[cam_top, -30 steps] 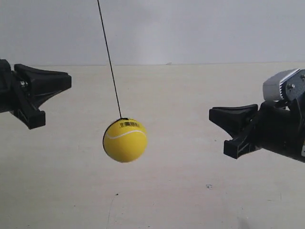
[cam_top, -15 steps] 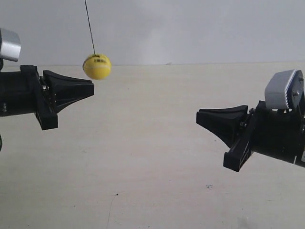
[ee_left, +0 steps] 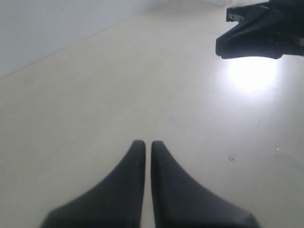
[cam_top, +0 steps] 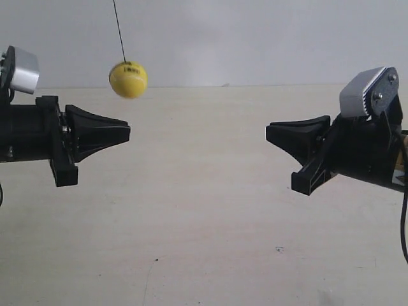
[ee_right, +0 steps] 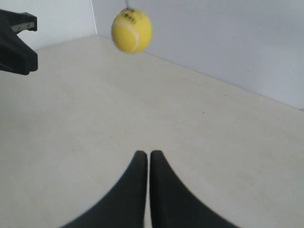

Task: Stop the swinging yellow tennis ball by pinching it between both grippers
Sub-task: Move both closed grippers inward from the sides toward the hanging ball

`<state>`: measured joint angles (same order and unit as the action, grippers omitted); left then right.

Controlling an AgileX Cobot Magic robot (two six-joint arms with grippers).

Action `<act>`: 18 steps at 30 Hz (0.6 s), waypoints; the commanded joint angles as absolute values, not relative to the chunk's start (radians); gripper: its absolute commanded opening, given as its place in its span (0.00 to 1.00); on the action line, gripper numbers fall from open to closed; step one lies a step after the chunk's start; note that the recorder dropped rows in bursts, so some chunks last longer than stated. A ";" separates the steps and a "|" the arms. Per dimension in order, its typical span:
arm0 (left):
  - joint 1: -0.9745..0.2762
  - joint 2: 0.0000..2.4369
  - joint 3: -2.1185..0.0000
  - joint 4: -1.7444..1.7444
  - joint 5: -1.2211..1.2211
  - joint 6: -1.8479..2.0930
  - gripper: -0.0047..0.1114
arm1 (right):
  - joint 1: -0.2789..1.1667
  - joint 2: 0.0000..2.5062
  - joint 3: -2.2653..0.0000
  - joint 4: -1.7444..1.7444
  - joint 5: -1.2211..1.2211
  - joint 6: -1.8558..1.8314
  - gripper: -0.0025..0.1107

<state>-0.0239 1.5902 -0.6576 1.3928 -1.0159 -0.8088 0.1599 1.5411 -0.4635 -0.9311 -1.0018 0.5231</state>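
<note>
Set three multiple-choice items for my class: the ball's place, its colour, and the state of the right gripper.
1. In the exterior view, the tennis ball hangs:
A. between the two gripper tips
B. above the tip of the gripper at the exterior view's left
C. below both grippers

2. The ball is:
A. red
B. white
C. yellow

3. In its wrist view, the right gripper is:
A. shut, holding nothing
B. wide open
C. clamped on the ball

Answers:
1 B, it sits higher than that tip.
2 C, bright yellow.
3 A, jaws almost together, ball apart from them.
</note>
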 commanded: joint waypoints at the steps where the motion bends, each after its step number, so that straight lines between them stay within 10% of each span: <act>1: -0.023 1.582 -0.664 1.410 -0.956 -0.810 0.08 | 0.162 1.540 -0.470 -0.938 -0.992 0.526 0.02; 18: -0.023 1.533 -0.664 1.287 -0.979 -0.746 0.08 | 0.211 1.825 -0.559 -0.936 -1.181 0.505 0.02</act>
